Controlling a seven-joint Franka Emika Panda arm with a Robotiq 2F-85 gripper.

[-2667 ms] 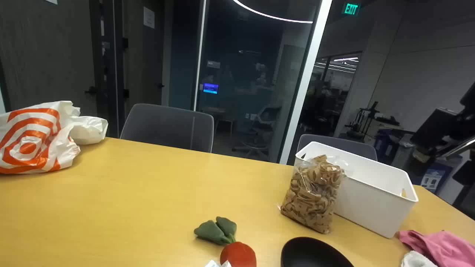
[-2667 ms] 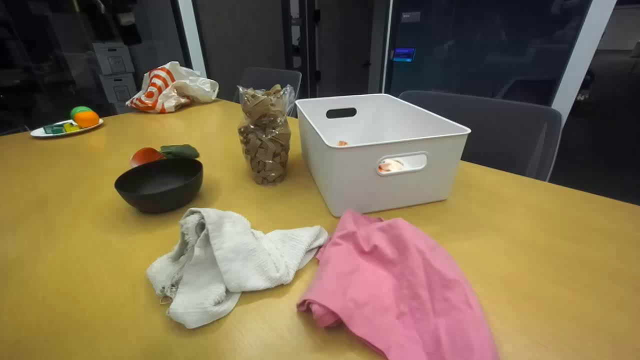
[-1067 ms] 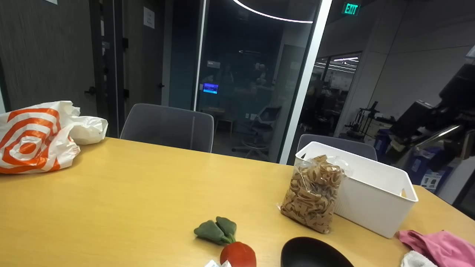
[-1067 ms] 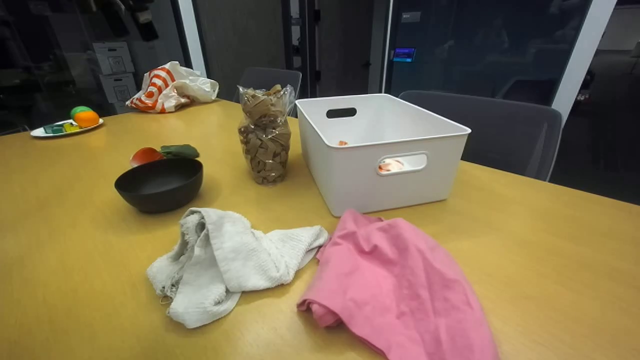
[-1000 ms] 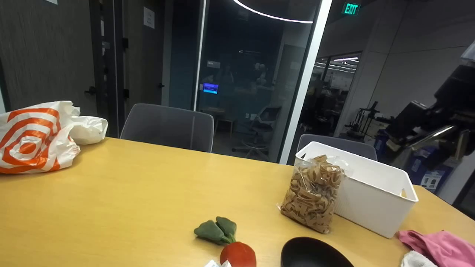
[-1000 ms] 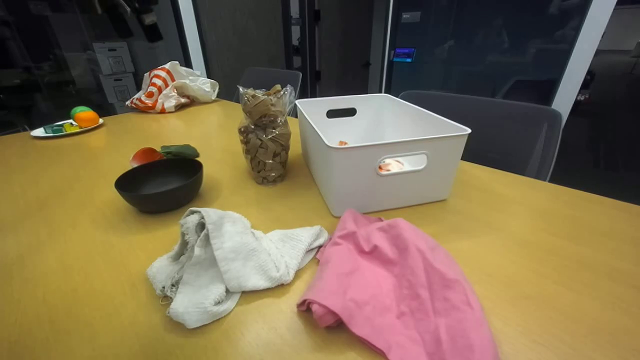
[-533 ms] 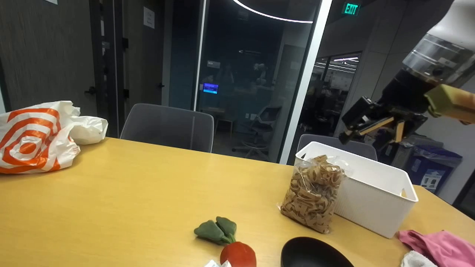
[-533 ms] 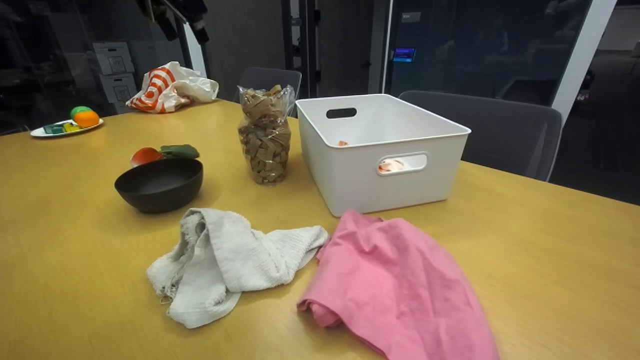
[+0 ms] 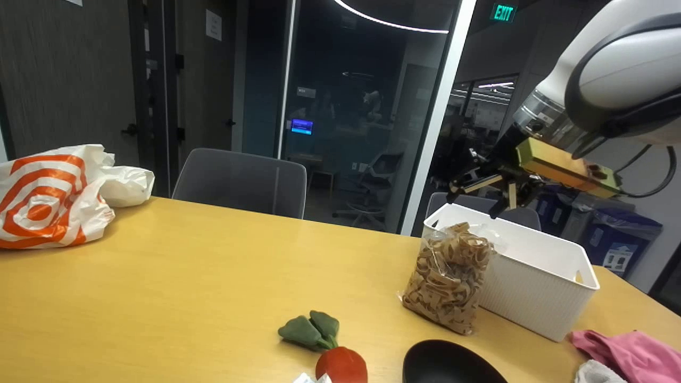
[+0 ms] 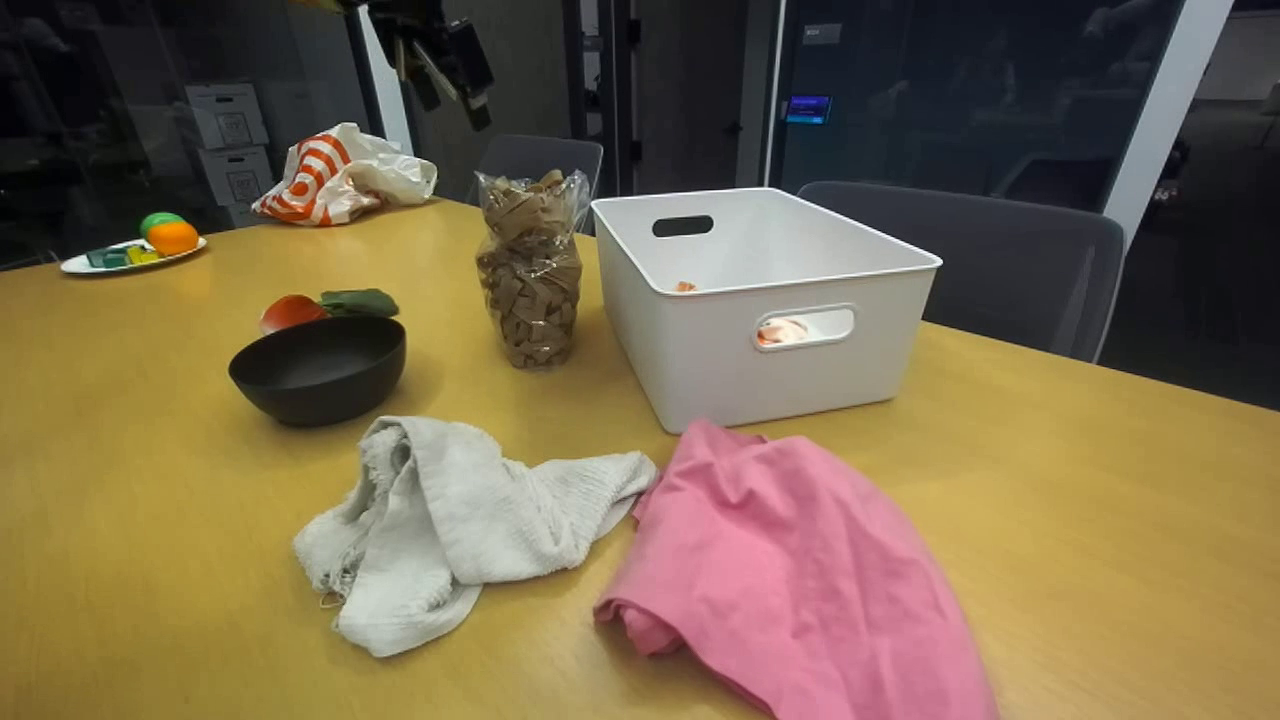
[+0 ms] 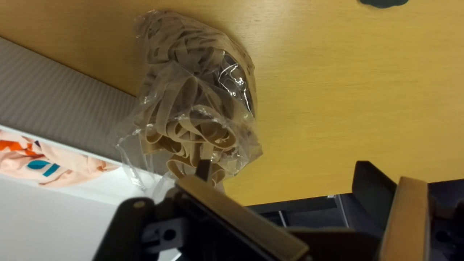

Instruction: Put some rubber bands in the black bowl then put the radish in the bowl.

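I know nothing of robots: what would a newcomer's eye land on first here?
Probably the white arm, upper right in an exterior view, its open gripper higher than the bagged rubber bands. Then the pink cloth in the foreground of an exterior view, and the bright red radish beside the black bowl.

White towel (image 10: 480,520) and pink cloth (image 10: 800,590) lie near a white bin (image 10: 700,350) on a table (image 10: 1090,500); well apart, a bullseye-printed shopping bag (image 10: 340,178).

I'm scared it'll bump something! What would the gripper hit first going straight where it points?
The open gripper would probably meet the bag of rubber bands first, though depth is unclear.
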